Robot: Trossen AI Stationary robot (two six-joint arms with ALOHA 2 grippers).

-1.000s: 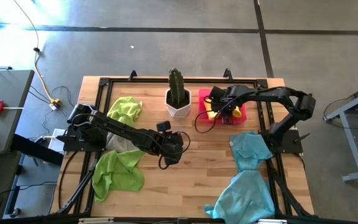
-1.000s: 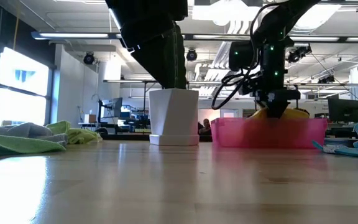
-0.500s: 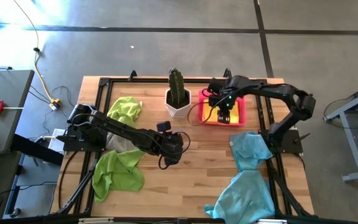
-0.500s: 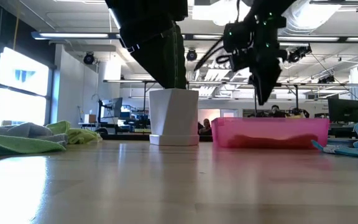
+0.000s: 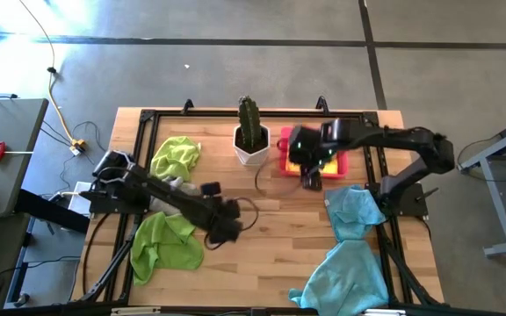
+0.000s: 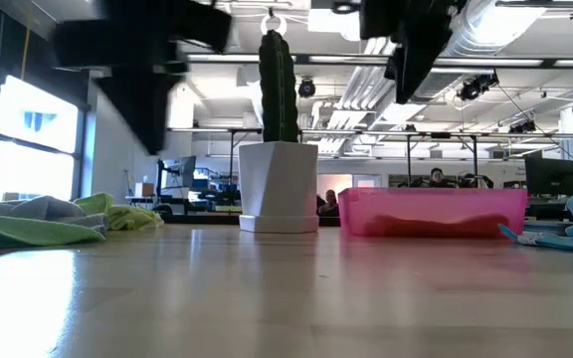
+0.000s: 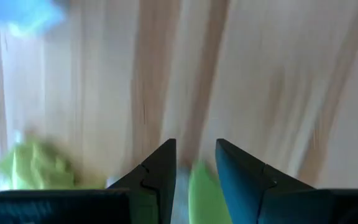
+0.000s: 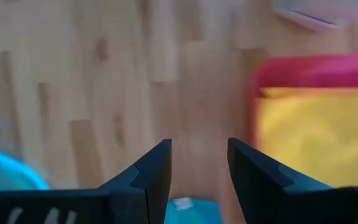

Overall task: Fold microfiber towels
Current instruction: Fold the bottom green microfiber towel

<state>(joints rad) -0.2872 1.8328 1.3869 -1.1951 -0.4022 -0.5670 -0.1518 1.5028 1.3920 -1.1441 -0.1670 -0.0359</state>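
Since a second ago the right gripper has lifted off the yellow towel in the pink tray and come forward, now above the bare surface just in front of the tray. Its fingers stand apart with nothing between them. The left gripper has pulled back toward its own side and now hangs near the front lime green towel; its fingers are a narrow gap apart and hold nothing, with green cloth showing beyond them.

The yellow towel lies folded flat inside the tray. A second lime green towel sits crumpled at the back left, and a grey towel lies between the two green ones, partly under the left arm. Two light blue towels lie on the right: one just in front of the tray, the other at the front edge. A cactus in a white pot stands just beside the tray. No writing or label can be read anywhere.
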